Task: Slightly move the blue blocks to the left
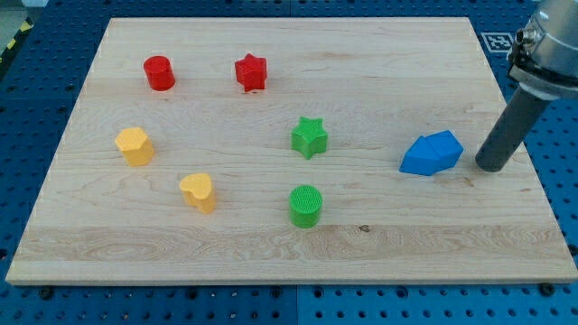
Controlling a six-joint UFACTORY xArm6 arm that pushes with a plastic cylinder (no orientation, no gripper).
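Two blue blocks (432,153) sit pressed together at the view's right on the wooden board (271,244), so their separate shapes are hard to make out. My tip (489,167) rests on the board just to the right of them, a small gap apart from the nearer blue block.
A red cylinder (159,73) and a red star (251,72) lie near the view's top left. A green star (309,137) and a green cylinder (305,206) are in the middle. Two yellow blocks (135,146) (198,191) lie at the left.
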